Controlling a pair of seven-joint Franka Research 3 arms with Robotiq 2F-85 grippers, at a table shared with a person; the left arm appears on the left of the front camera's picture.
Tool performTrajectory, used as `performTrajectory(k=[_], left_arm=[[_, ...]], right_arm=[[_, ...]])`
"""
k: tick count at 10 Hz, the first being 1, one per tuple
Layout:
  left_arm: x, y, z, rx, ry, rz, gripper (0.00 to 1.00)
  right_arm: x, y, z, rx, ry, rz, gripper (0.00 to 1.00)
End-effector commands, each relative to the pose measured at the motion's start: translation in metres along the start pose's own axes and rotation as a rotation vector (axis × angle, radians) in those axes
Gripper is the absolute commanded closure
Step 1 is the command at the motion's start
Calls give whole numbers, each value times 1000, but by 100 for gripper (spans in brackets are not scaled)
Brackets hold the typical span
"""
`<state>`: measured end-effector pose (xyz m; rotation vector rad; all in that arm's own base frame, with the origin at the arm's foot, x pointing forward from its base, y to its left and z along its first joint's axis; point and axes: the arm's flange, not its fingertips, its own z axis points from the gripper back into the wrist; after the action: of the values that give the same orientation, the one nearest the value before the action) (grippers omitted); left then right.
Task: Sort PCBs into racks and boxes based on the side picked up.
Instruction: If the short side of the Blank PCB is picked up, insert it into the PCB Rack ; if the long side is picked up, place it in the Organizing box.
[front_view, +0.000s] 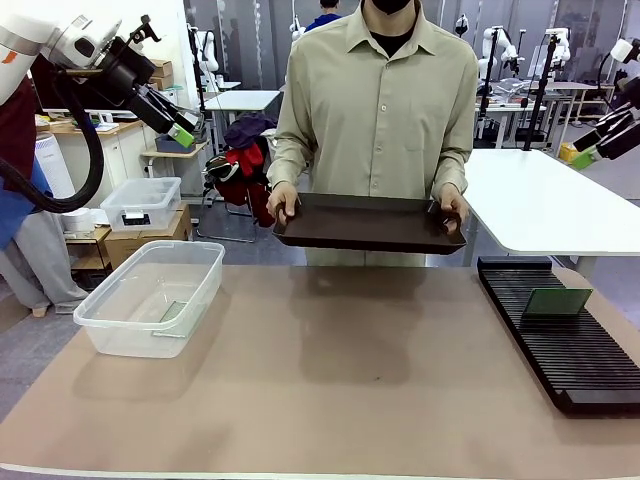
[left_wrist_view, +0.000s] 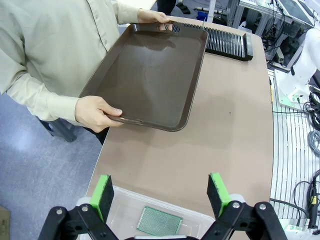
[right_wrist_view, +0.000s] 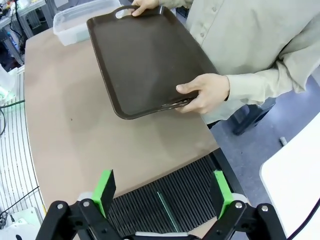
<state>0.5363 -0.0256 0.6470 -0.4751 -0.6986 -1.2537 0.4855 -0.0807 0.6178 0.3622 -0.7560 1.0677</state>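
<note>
Bright even overhead light — soft shadows under tray (front_view: 370, 222); wrist views edge-warped.

A robotics lab: rows of white tables (front_view: 545, 200) carrying other robot rigs behind.

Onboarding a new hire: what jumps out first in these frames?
The person at the far side holding an empty brown tray above the table by both ends. Then one PCB standing upright in the black rack at right, and another PCB lying flat in the clear tub at left.
</note>
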Motion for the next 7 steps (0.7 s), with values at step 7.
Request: performTrajectory(k=[7], left_arm=[[-1, -1, -1, 2, 2, 1, 0]], right_arm=[[-2, 6, 8, -9, -16, 6, 0]])
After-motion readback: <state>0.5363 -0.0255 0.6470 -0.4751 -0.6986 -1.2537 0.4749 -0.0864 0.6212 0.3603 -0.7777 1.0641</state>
